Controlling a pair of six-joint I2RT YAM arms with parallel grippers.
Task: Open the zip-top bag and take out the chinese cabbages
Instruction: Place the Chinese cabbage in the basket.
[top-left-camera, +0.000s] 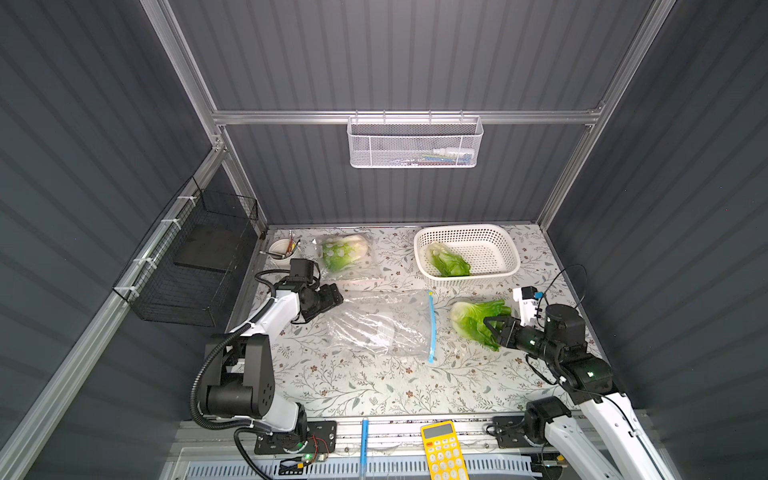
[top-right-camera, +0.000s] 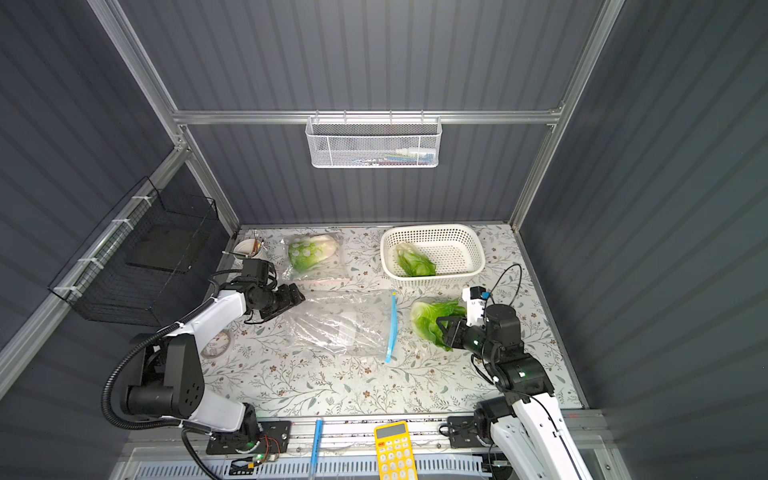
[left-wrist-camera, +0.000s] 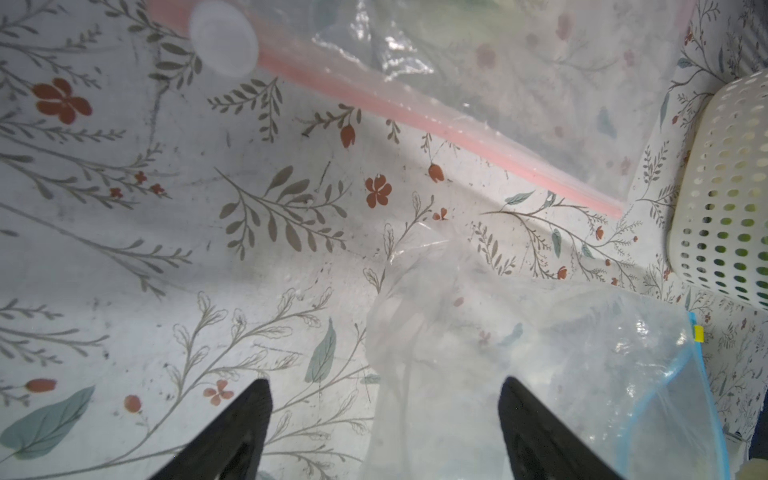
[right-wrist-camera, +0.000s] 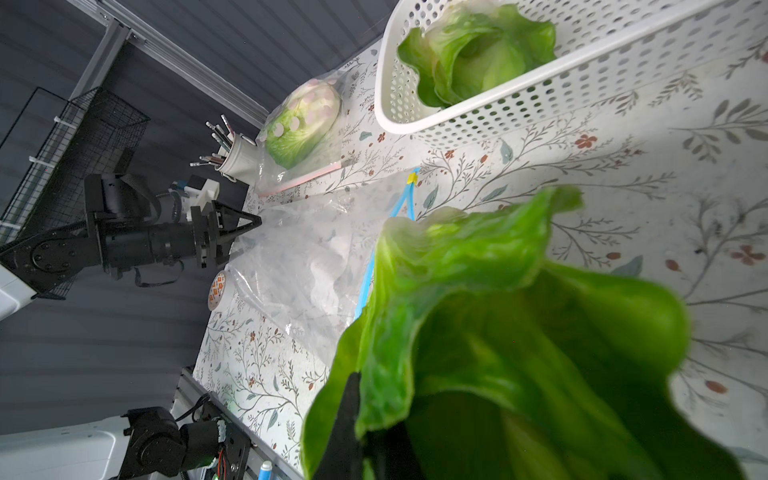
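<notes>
My R gripper was clamped on the leafy end of the held cabbage, at approx 3 o'clock on the floral table in both top views. Its long axis ran roughly 10-to-4: white stem base twd 10, leaf tips twd 4 and into my jaws. Couldn't tell whether it was resting on the table or just off it. In the R wrist view the crinkly leaves filled the lower right of the frame.

My L gripper sat w/ jaws wide apart, gripping nothing, at the 9 o'clock edge of the blue-zip bag. L wrist view: both fingers spread, crumpled film of the bag lying btwn them.

Blue-zip bag lay flat at table centre, looked empty. Its zip strip ran 12-to-6 along the side nearest the held cabbage.

Basket cabbage lay in the white perforated basket at approx 1 o'clock, axis 11-to-5, base twd 11.

Bagged cabbage was inside the pink-zip bag at approx 11 o'clock, axis 2-to-8, base twd 2, leaves twd 8.
</notes>
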